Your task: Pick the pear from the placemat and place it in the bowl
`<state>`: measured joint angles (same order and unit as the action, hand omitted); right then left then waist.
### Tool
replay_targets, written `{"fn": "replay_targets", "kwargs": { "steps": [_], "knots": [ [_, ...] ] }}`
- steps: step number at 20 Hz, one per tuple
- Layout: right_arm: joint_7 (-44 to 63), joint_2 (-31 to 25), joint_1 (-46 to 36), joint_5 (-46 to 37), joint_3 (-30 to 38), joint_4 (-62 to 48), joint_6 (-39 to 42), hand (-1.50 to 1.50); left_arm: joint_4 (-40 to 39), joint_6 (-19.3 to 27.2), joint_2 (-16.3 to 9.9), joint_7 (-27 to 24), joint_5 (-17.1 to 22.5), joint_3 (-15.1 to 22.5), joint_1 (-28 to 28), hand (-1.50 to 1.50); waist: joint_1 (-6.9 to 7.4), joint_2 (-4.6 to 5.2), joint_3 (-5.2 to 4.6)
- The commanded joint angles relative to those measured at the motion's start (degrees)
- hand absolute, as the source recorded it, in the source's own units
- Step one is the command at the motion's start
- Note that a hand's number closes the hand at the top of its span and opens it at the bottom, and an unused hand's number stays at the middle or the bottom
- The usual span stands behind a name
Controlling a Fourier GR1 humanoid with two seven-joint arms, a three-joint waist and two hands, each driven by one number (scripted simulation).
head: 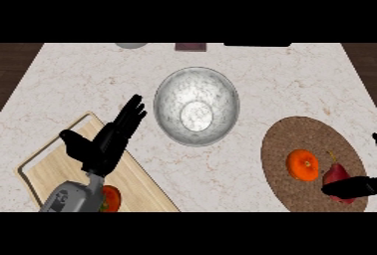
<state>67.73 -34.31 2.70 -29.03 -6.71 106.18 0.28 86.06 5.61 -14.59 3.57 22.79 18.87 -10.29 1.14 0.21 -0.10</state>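
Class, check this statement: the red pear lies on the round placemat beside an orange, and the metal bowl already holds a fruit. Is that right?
Not quite. The head view shows the bowl empty. The rest stands: the pear lies on the placemat beside the orange.

Kitchen counter, seen from above.
Pale marble worktop (294,79) bearing a metal mixing bowl (196,106), wooden cutting board (55,162) and woven placemat (294,137).
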Motion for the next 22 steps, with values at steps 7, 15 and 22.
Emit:
{"fn": "replay_targets", "kwargs": {
  "steps": [7,15,22],
  "knots": [
    [9.8,4.0,-3.8,1.8,-0.2,-7.1,7.4,-1.5,1.6,-0.6,0.6,-1.7,-1.4,0.2,5.3,0.0,-0.5,-0.2,0.06],
    [8.7,6.6,-5.2,-2.9,-0.5,-9.7,8.1,-1.5,1.9,-1.4,0.2,2.7,-1.2,-3.0,0.7,0.0,-0.95,-0.19,0.08],
    [4.5,9.5,-5.5,-6.9,0.8,-15.2,7.1,-1.5,-1.2,-4.5,0.7,0.3,-1.1,-5.9,0.1,0.0,-1.07,-0.17,0.08]
  ]
}}
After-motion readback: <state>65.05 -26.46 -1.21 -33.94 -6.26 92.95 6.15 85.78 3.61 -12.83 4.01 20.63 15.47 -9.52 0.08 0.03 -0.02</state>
